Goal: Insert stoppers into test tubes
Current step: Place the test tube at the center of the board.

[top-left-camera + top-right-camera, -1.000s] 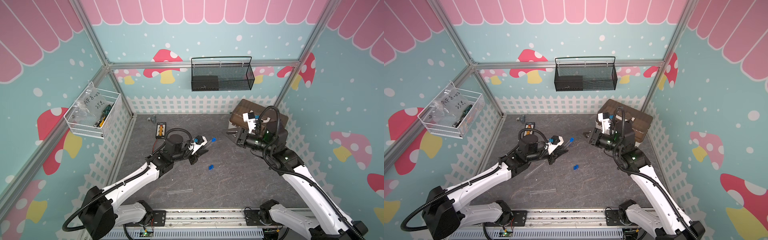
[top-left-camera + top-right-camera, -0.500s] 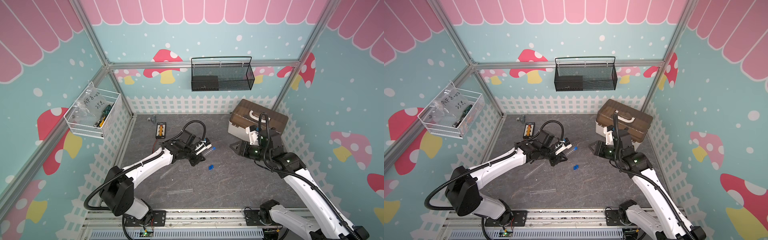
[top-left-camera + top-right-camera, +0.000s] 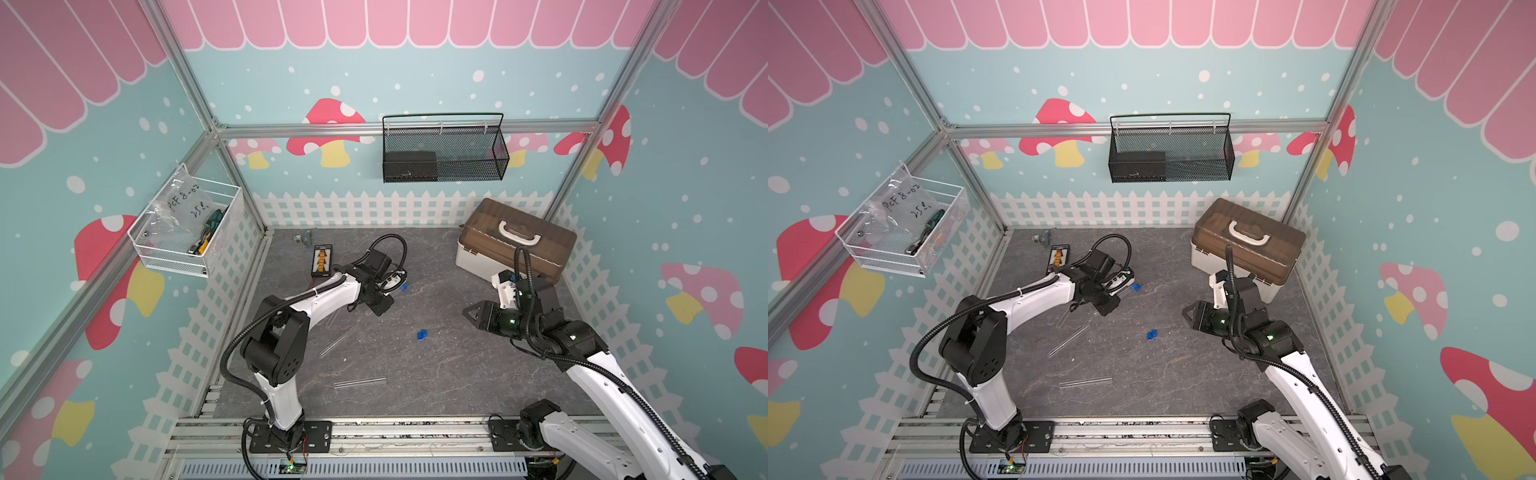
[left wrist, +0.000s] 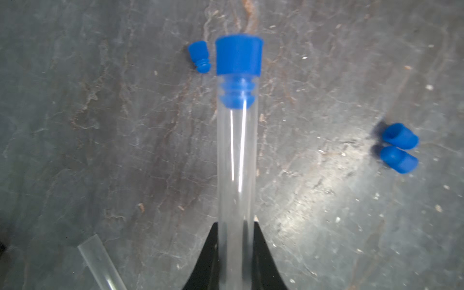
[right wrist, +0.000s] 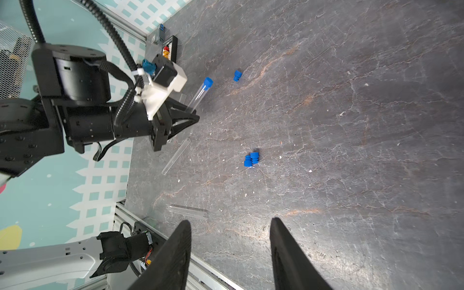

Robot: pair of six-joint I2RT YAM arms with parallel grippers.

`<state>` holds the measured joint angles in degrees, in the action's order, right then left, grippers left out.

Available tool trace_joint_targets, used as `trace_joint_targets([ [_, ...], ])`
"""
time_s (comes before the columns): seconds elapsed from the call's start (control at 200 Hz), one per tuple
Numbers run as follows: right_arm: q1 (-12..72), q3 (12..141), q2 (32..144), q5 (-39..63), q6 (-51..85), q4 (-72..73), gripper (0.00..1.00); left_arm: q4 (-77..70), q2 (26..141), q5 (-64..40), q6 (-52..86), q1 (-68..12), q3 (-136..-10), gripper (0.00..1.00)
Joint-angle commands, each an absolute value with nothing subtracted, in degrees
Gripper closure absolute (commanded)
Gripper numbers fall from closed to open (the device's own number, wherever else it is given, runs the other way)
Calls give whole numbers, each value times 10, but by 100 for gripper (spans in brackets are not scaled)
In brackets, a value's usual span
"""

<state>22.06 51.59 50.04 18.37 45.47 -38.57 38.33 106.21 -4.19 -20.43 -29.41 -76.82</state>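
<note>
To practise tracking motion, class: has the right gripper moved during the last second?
Yes. The right gripper has drawn away from the brown-lidded toolbox toward the front rail, ending nearer the two stoppers lying together.

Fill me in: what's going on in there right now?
The left jaws are shut on a tube with a stopper seated in its mouth. The right jaws hang open and empty. Three loose stoppers lie on the table: one near the held tube, two side by side mid-table. At least two bare tubes lie there unplugged.

Robot test booth — mushroom-print walls point(image 3: 332, 83)
</note>
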Motion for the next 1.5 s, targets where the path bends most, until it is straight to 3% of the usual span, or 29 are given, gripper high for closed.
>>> trace_joint_targets([
  [0.0, 217, 511, 490, 192, 456, -381, 50, 402, 1095, -8, -203, -272, -800, 99],
  [0.485, 217, 496, 482, 208, 458, -376, 51, 414, 1178, -5, -220, -259, -837, 96],
  [0.881, 217, 487, 480, 214, 461, -372, 51, 400, 1190, 25, -248, -259, -815, 81],
  [1.496, 217, 487, 489, 223, 463, -363, 52, 384, 1171, 22, -252, -261, -821, 72],
])
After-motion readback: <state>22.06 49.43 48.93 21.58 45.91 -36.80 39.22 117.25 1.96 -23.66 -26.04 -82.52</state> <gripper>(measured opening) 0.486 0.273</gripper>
